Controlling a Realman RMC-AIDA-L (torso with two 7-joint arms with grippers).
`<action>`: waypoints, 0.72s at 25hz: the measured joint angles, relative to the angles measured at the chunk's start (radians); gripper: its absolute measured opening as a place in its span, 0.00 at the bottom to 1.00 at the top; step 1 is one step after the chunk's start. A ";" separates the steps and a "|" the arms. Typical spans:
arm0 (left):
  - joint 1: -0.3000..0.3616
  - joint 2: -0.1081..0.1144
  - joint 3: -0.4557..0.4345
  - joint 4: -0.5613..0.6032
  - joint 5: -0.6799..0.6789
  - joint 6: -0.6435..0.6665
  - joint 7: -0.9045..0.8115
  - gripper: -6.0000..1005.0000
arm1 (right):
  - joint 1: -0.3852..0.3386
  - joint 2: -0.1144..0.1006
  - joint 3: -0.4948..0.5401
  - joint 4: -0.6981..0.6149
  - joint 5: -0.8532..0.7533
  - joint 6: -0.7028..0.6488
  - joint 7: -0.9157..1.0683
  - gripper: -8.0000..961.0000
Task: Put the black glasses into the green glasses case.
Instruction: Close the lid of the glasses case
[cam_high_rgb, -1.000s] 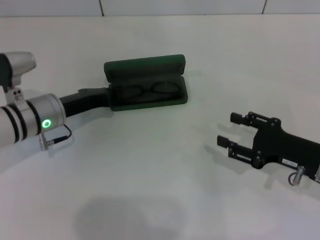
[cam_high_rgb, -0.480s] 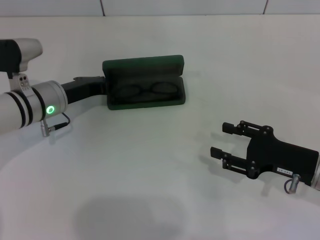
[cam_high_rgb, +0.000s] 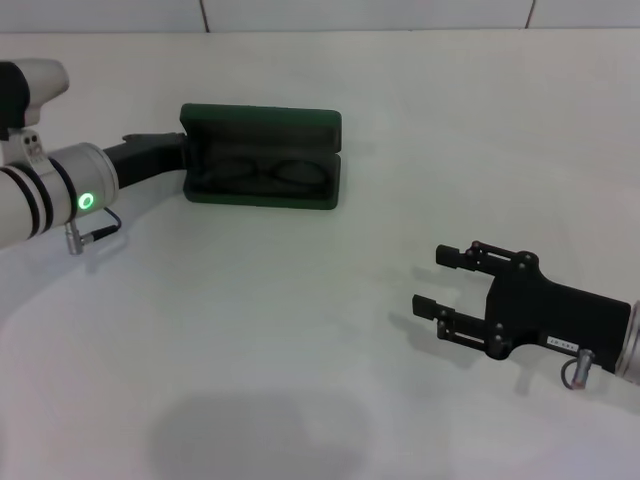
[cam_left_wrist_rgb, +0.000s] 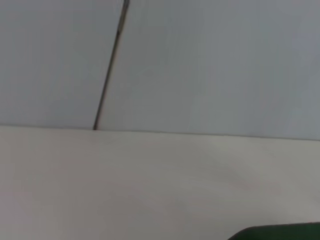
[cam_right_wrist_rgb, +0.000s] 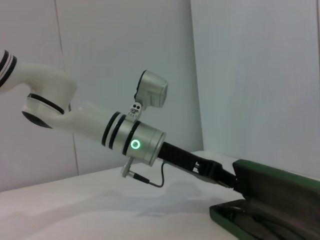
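The green glasses case (cam_high_rgb: 262, 118) lies open at the back left of the white table, lid raised at the far side. The black glasses (cam_high_rgb: 265, 170) rest folded inside its tray. My left gripper (cam_high_rgb: 183, 150) is at the case's left end, its fingers closed on the end wall; the right wrist view shows it meeting the case (cam_right_wrist_rgb: 280, 185) at that end. A green sliver of the case (cam_left_wrist_rgb: 280, 232) shows in the left wrist view. My right gripper (cam_high_rgb: 433, 279) hovers open and empty at the front right, far from the case.
The table (cam_high_rgb: 300, 330) is plain white with a tiled wall behind it. The left arm (cam_high_rgb: 40, 195), with a lit green ring, reaches in from the left edge.
The case has slid leftward and turned slightly, moving together with the left gripper. The right gripper has drifted toward the front and a little left.
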 joint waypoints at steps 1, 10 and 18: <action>0.000 0.000 0.000 0.005 -0.001 -0.002 0.000 0.13 | 0.000 0.002 0.000 0.001 0.000 0.000 0.000 0.68; 0.031 0.016 0.007 0.020 0.019 0.132 -0.072 0.13 | -0.002 0.004 0.002 0.003 0.000 -0.001 -0.001 0.68; 0.163 0.009 0.009 0.226 0.033 0.378 -0.314 0.13 | -0.003 -0.006 0.021 0.003 0.000 0.006 -0.011 0.68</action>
